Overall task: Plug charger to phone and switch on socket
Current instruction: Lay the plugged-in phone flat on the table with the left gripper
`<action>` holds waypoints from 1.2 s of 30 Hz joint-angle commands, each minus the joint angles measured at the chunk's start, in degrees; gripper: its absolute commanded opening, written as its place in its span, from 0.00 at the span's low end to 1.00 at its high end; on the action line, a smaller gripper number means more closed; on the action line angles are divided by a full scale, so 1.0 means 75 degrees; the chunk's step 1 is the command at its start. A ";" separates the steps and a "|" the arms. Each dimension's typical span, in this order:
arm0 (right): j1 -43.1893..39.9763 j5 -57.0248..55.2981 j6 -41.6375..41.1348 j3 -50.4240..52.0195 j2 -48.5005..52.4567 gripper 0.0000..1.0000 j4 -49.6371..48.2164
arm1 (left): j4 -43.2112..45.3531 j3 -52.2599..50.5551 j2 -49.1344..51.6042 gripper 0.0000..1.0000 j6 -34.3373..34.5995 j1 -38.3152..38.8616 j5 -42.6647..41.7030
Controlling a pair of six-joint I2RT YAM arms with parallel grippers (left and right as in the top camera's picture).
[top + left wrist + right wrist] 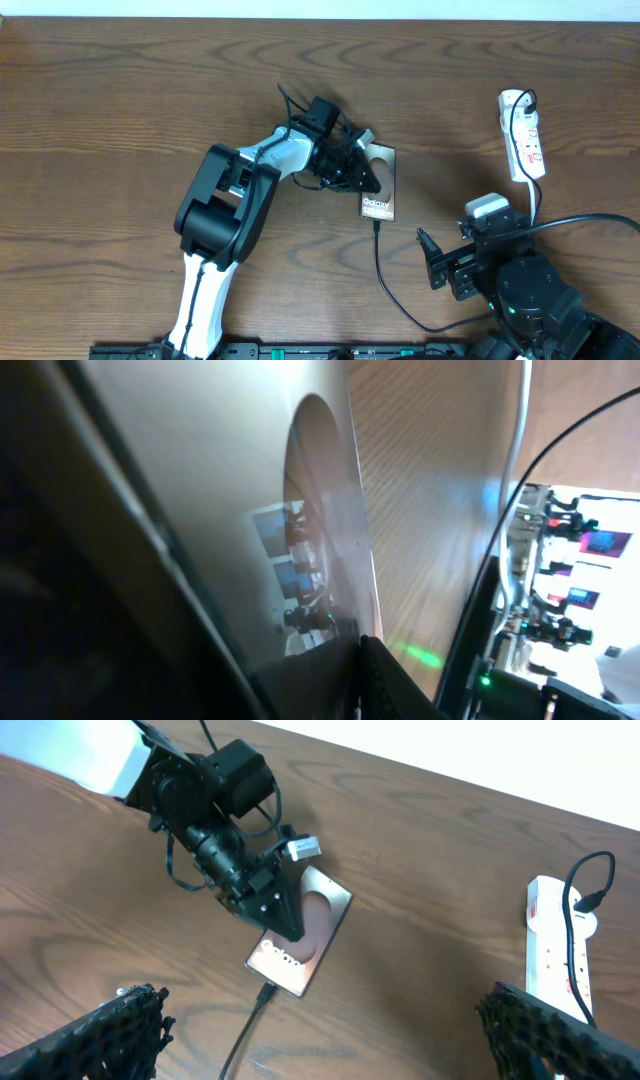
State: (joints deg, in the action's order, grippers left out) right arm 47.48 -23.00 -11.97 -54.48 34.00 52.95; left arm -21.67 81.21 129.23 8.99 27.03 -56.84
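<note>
Mid-desk, a little toward the far edge, the phone lies flat. The left gripper is at the middle of its left side, but whether the fingers are together or parted cannot be told from any view. The charger runs from the phone's near end in a loop toward the near edge, and its other end is plugged into the socket by the far right corner. The right gripper hovers near the near edge, fingers wide apart and empty.

The connector looks to be in, though it is too small to confirm. The step in hand is probably the switch. It would go best with the right fingers closed to one blunt tip and set squarely on the red marks, clear of the cable, while the left arm pins the phone.
</note>
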 commanded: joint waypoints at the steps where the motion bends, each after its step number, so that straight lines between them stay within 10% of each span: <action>1: -0.0032 -0.0143 -0.0119 -0.0122 -0.0017 0.99 0.0020 | -0.0052 -0.0172 0.0102 0.28 -0.0166 -0.0023 0.1480; 11: -0.0032 -0.0140 -0.0178 -0.0119 0.0009 0.99 0.0026 | -0.0437 -0.0172 0.0102 0.46 -0.0163 -0.0020 0.2506; 36: -0.0032 -0.0140 -0.0373 -0.0119 0.0017 0.99 0.0029 | -0.0854 -0.0172 0.0102 0.49 -0.0166 -0.0023 0.3080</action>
State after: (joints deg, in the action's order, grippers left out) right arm 47.48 -23.00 -13.13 -54.48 34.00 52.95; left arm -26.79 82.28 125.56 8.93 27.44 -46.57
